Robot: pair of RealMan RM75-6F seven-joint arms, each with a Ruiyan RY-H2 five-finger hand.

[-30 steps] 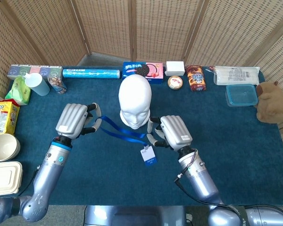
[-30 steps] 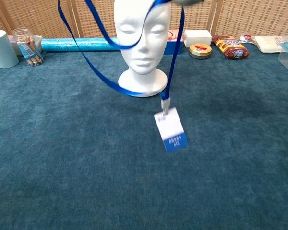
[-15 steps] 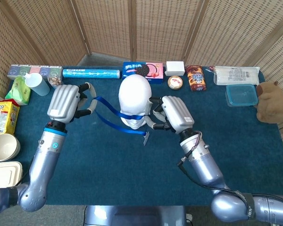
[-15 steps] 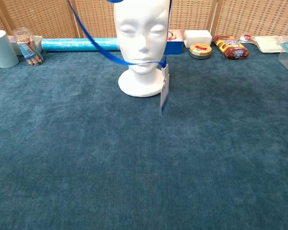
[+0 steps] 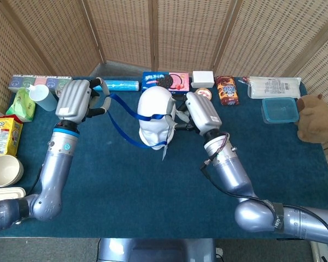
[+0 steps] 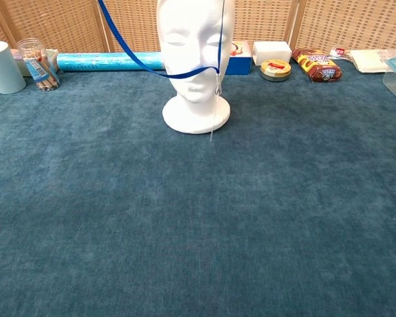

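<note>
My left hand [image 5: 75, 100] and right hand [image 5: 201, 112] each pinch the blue lanyard [image 5: 123, 111], stretched across the white mannequin head's [image 5: 156, 116] face.

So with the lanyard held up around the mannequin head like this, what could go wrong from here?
1. The blue lanyard lies across the face of the mannequin head rather than below the chin; it may snag on the nose.
2. The head stands free on the blue cloth; a pull from the left hand or right hand could tip it.
3. The badge hangs edge-on beside the base and might catch there.
</note>
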